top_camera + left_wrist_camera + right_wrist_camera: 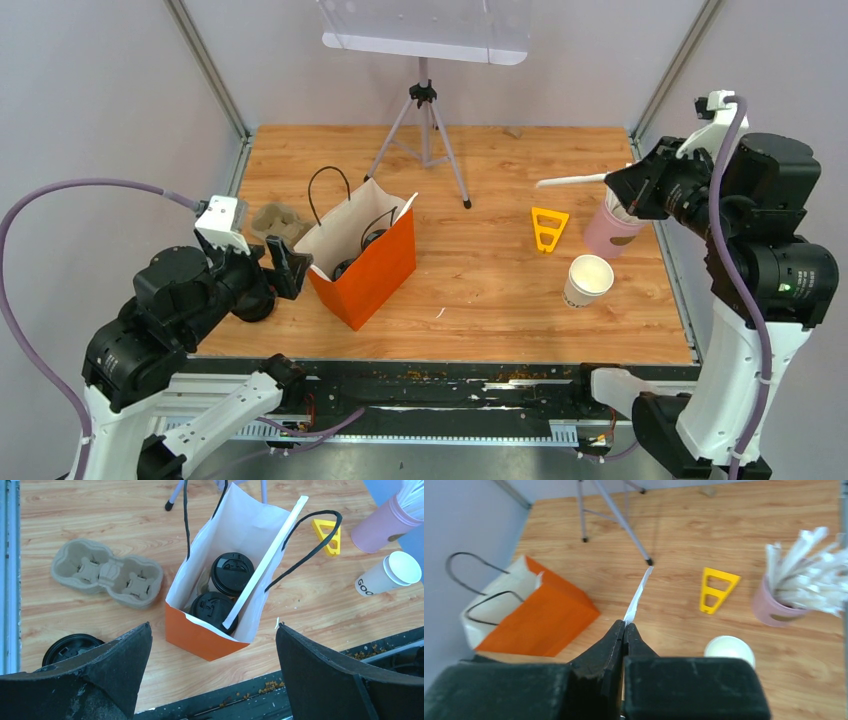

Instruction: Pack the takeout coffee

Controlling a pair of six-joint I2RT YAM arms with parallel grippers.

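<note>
1. Takeout coffee [231,573]: 2 black-lidded cups sit upright inside the orange paper bag [200,640], and a wrapped straw [265,562] leans across them and out of the bag's mouth.
2. Over on the right, a lidless white cup [588,280] stands well apart from the bag, near the pink cup of straws [612,228]. A loose black lid [70,647] lies left of the bag, near the pulp cup tray [107,573].
3. Right gripper [625,626] is pinched tight on a second wrapped straw [639,592], held out level above the table.
4. Left gripper [288,266] hangs at the bag's left side with its jaws spread wide, holding nothing.
5. My read: delivering this straw is the step in hand. Carry it high over the rim, tip it end-down, aim beside the lids and clear of the black handles [185,520], and let go only once the tip is inside.
6. Watch out: the bag looks light, so a nudge on its wall could topple it.
</note>
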